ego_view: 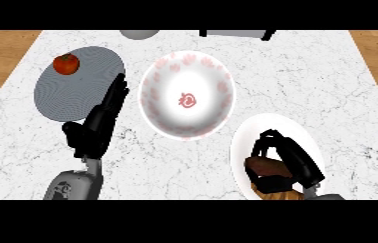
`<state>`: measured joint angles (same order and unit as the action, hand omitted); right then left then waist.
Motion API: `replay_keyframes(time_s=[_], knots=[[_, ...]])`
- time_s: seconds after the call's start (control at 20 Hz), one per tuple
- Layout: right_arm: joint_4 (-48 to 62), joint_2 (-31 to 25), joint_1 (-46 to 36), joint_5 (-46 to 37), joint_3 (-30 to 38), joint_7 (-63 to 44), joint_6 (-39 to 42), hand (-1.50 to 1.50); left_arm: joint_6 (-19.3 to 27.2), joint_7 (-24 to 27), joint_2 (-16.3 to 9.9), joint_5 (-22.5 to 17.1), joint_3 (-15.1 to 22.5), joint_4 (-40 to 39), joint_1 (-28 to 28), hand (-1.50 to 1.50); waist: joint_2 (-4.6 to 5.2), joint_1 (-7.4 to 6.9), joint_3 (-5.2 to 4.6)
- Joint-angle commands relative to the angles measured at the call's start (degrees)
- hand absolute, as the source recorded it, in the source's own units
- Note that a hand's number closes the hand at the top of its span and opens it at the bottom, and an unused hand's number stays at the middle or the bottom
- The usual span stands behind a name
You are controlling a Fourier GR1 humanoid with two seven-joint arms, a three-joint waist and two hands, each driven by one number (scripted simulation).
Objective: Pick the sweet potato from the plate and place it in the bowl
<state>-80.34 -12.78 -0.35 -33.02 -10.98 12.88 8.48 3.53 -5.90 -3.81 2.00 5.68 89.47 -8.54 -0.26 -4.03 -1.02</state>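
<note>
A brown sweet potato (263,165) lies on the white plate (255,129) at the lower right. My right hand (289,162) is over that plate with its fingers curled round the sweet potato, hiding much of it. The white bowl with a pink flower pattern (187,97) sits in the middle of the counter, to the upper left of the plate. My left hand (100,122) rests open at the left, fingers straight and pointing up along the edge of a grey plate.
A grey plate (80,84) at the left carries a red tomato (66,64). At the counter's far edge stand a grey rounded object (140,34) and a white appliance (236,33). Wooden floor shows past both upper corners.
</note>
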Motion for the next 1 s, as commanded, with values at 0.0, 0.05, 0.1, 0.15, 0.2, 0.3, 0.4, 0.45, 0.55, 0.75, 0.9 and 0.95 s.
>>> replay_keyframes(time_s=[0.0,0.05,0.1,0.15,0.2,0.3,0.4,0.45,0.55,0.75,0.9,0.95], knots=[[-3.0,4.4,-3.1,0.8,-17.3,10.2,13.4,1.5,-1.0,0.0,1.2,-0.1,1.9,-0.8,-1.2,0.0,0.7,-4.21,1.05],[-4.3,4.2,-3.3,1.9,-19.9,13.0,16.4,1.5,-1.1,0.0,0.7,0.1,1.7,-0.7,-1.2,0.0,0.36,-3.09,1.07],[-5.6,5.8,-2.8,3.3,-22.8,15.3,18.4,1.5,-0.5,-0.2,0.6,0.4,1.2,-1.1,-1.7,0.0,0.3,-1.69,1.1],[-7.7,7.2,-3.5,5.1,-24.6,15.7,20.9,1.5,-0.5,0.1,0.4,0.1,0.6,-1.4,-1.4,0.0,0.18,-0.61,1.0],[-10.8,6.3,-2.5,6.1,-26.1,17.5,22.6,1.5,0.0,0.9,0.2,0.3,0.2,-1.5,-0.3,0.0,-0.12,1.07,0.96],[-18.0,4.6,-1.1,8.5,-26.6,18.7,25.0,1.5,1.0,0.6,0.3,-0.1,-0.8,0.5,1.6,0.0,-0.38,3.03,0.98],[-26.4,3.2,-1.4,11.0,-24.7,18.4,26.3,1.5,4.1,1.8,2.5,2.8,0.5,-2.3,1.1,0.0,-0.16,4.64,0.97],[-29.9,1.0,0.2,12.2,-23.5,18.9,27.2,1.5,1.1,0.2,-1.0,0.1,-2.7,-1.6,-0.3,0.0,-0.07,4.68,0.99],[-39.2,1.1,0.8,15.8,-21.5,12.6,29.1,1.5,2.0,1.4,-0.2,0.3,-2.6,-1.1,1.0,0.0,-0.11,4.88,0.95],[-50.1,2.4,-1.8,22.6,-15.1,-1.8,31.7,1.5,0.5,-1.5,-0.9,-0.7,-2.3,1.8,0.8,0.0,0.08,4.21,0.95],[-53.2,7.3,-6.9,25.5,-15.5,-15.3,30.6,1.5,1.3,-0.1,0.2,0.8,-0.8,2.2,3.1,0.0,0.16,3.69,0.91],[-54.7,6.4,-8.8,29.4,-12.5,-19.5,32.0,1.5,-0.6,2.6,-1.1,-1.2,-3.6,-2.8,0.2,0.0,0.32,4.02,0.86]])
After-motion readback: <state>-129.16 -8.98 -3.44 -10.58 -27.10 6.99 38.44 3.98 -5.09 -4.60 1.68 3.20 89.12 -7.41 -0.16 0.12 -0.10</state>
